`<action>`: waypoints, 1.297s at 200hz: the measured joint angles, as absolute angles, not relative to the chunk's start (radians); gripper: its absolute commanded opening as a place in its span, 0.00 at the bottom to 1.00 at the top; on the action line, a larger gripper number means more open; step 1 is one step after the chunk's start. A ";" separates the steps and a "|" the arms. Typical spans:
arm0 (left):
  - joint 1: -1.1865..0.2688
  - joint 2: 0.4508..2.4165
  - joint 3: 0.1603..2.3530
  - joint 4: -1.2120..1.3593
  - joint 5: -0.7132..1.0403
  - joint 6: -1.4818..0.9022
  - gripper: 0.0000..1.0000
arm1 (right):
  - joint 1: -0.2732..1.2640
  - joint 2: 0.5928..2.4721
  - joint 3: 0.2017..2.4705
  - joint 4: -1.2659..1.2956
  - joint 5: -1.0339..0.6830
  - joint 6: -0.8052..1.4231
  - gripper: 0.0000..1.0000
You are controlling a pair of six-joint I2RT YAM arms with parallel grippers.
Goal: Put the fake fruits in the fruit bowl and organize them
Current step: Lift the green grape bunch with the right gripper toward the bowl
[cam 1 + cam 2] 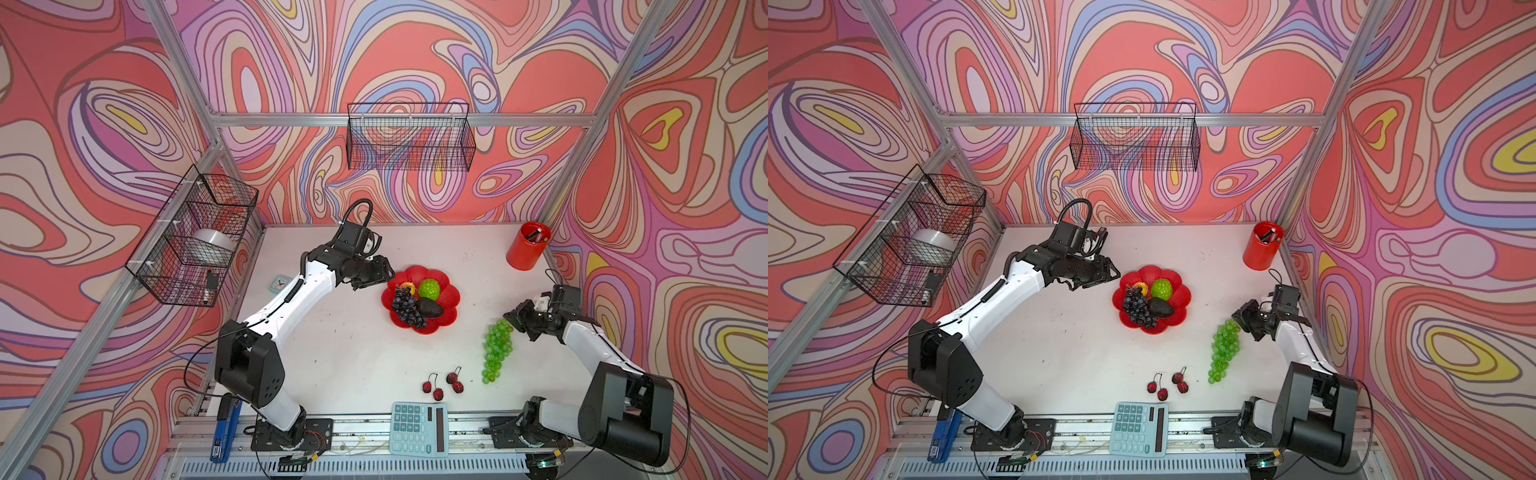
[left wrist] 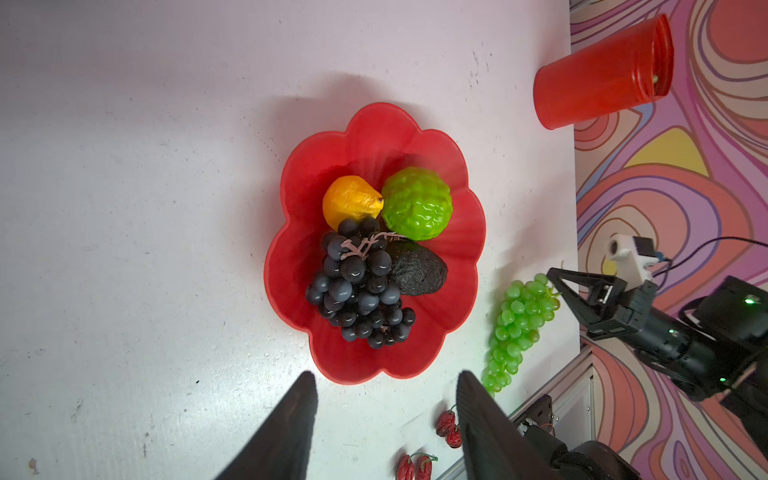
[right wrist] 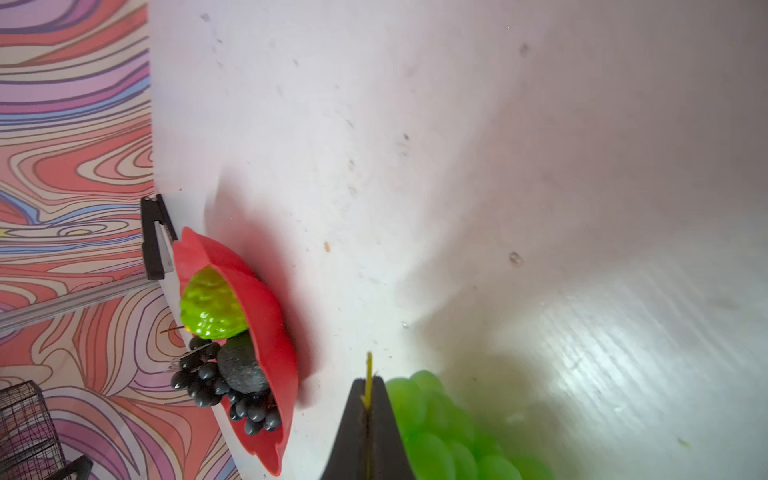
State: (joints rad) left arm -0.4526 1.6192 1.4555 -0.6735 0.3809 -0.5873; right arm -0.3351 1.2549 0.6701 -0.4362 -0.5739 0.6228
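Note:
The red fruit bowl (image 1: 451, 291) (image 2: 374, 124) holds a dark purple grape bunch (image 1: 407, 307) (image 2: 357, 286), a yellow fruit (image 2: 351, 201), a bumpy lime-green ball (image 1: 430, 289) (image 2: 417, 203) and a dark avocado (image 2: 419, 270). To its right the green grape bunch (image 1: 494, 349) (image 1: 1223, 349) lies on the table. My right gripper (image 1: 515, 318) (image 3: 368, 386) is shut on its thin stem at the bunch's far end. My left gripper (image 1: 384, 276) (image 2: 385, 374) hovers open and empty at the bowl's left edge. Two pairs of red berries (image 1: 428, 386) (image 1: 455, 382) lie near the front.
A tall red cup (image 1: 525, 247) with pens stands at the back right corner. A teal calculator (image 1: 419, 428) sits on the front rail, a small clock (image 1: 279, 284) under the left arm. Wire baskets (image 1: 409, 137) (image 1: 195, 237) hang on the back and left walls.

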 measured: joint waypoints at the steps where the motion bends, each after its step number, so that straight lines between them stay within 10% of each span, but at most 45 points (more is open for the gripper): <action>1: -0.453 1.619 1.456 -0.674 0.381 -0.587 0.57 | -0.335 1.253 0.672 -0.437 -0.574 0.622 0.00; 259: -0.453 1.606 1.512 -0.762 0.263 -0.588 0.57 | -0.019 1.443 1.502 -0.741 -0.790 0.553 0.00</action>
